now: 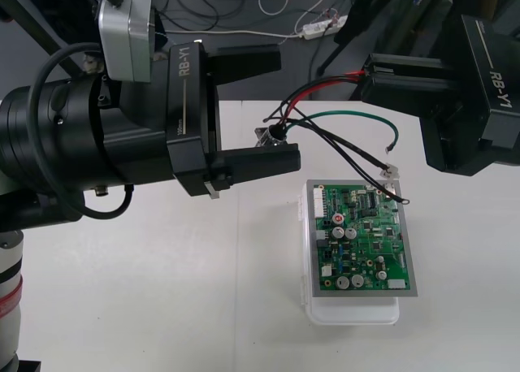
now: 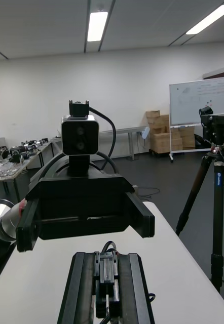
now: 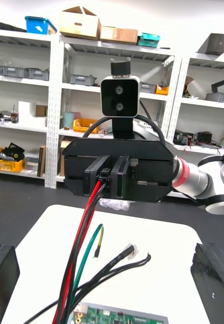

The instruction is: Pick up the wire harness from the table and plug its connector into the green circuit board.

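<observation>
Light table (image 1: 122,307) is viewed from above; left arm (image 1: 81,136) is extended in from its own side and held above the table; left gripper (image 1: 288,108) is spread wide with nothing clamped, its fingers (image 3: 213,276) set far apart in the left wrist view; right gripper (image 1: 367,78) is held opposite it over the table's far part, closed and clamped on the wire harness (image 1: 321,84); red and black wires (image 3: 93,207) are pinched between the right fingers (image 2: 79,288); whether the plug is inside that grip cannot be told; the harness is held in the air between the two grippers; green circuit board (image 1: 361,238) is set on a white base (image 1: 353,311) on the table, below the right gripper; black wires (image 1: 349,151) are draped down to the board's far corner; green wire (image 1: 357,112) is looped above the board; metal socket (image 1: 272,135) is hung just beside the left gripper's lower finger; contact there cannot be told
</observation>
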{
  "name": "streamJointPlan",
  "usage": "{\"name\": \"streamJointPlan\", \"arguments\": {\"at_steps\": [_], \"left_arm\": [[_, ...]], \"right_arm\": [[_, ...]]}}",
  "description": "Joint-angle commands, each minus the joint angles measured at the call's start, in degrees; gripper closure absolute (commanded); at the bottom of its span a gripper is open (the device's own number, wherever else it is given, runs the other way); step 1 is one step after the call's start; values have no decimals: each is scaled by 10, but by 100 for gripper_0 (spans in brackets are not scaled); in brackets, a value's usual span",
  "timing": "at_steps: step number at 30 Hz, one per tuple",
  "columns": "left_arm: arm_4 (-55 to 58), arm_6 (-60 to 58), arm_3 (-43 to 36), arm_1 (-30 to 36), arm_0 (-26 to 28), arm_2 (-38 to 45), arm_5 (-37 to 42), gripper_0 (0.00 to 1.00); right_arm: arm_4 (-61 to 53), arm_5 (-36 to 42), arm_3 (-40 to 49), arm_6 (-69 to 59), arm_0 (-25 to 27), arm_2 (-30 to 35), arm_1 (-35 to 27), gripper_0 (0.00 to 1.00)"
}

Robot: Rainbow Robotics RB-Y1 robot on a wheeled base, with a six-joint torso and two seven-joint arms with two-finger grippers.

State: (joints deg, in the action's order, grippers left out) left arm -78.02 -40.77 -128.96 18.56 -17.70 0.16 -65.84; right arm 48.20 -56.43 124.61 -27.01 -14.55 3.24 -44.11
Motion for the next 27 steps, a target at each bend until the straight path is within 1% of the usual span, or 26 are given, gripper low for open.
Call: {"name": "streamJointPlan", "arguments": {"at_steps": [1,8,17,27], "left_arm": [[-6,7,-15,-7,-44,-28,52,0],[14,-2,6,-5,-68,-49,70,0],[38,-8,30,8,-87,-60,71,0],[79,-29,44,80,-117,-68,71,0]], "right_arm": [[2,12,23,-33,3,-13,15,100],[25,11,31,-41,3,-14,35,100],[25,11,32,-45,4,-16,35,100],[24,11,35,-46,5,-16,34,100]]}}
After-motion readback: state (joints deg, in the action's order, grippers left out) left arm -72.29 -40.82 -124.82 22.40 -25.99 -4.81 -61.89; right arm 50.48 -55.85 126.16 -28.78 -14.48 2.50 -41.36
